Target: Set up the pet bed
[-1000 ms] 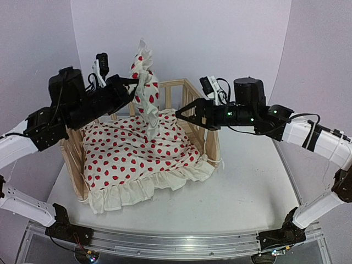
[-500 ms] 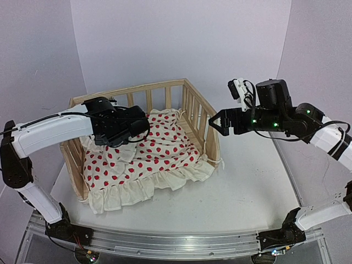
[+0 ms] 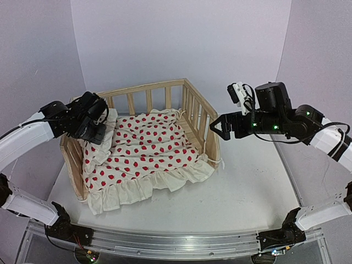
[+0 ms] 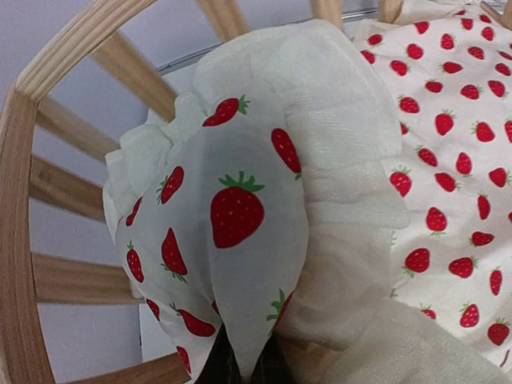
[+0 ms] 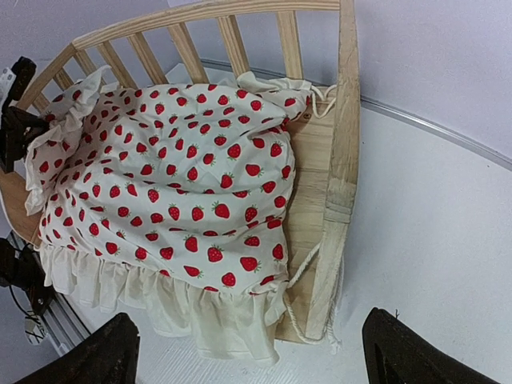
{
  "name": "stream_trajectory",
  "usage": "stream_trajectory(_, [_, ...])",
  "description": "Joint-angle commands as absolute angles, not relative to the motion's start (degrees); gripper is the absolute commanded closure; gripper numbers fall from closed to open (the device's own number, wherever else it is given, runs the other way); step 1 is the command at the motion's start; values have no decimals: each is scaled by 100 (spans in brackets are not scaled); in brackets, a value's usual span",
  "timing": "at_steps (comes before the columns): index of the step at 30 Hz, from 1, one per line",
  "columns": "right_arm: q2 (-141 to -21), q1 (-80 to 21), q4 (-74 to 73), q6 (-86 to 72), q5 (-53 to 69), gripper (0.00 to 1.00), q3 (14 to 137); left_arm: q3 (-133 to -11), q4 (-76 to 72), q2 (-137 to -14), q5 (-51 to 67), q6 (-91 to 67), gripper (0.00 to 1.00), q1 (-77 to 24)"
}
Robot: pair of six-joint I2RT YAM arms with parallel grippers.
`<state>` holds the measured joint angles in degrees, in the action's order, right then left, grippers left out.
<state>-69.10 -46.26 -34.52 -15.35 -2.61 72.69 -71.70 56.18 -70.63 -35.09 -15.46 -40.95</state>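
light: bright, even, diffuse; faint lilac cast on the walls
shadows: soft, thin band under the cushion (image 3: 144,159) ruffle on the table (image 3: 247,187)
glare: sheen on base rail (image 3: 176,242)
left wrist: pillow (image 4: 232,216) right above the fingers (image 4: 218,364), slightly soft; fingers underexposed
right wrist: pet bed (image 5: 346,120) sharp ahead of fingertips (image 5: 96,356); fingertips blurred black; table edge bends, wide-angle
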Motion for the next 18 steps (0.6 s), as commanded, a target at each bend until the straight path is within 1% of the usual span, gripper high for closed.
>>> stream_trajectory(1, [-6881,-4645,-3313,-1467,-245,2,7311,-8145,5575,-7418,-3303,-480,100,-4096])
stream_trajectory(4, [-6820,-4649,-3313,-1477,-225,2,7321,-8222,6203,-7762,-3909,-579,100,-4062])
stream_trajectory(10, [-6753,-4644,-3296,-1437,-307,2,7309,-7822,6682,-8079,-4055,-1139,100,-3921])
stream_trajectory(15, [-6713,-4649,-3296,-1361,-422,2,7322,-7440,6683,-8116,-3883,-1541,100,-3822])
stream_trajectory(16, [-6715,-4649,-3307,-1331,-487,2,7314,-7393,6672,-8181,-3881,-1621,98,-3781])
stream_trajectory(17, [-6715,-4645,-3350,-1275,-570,2,7320,-7358,6668,-8244,-3851,-1686,87,-3747])
stream_trajectory(18, [-6708,-4648,-3421,-1204,-685,2,7348,-7362,6685,-8305,-3836,-1758,70,-3716])
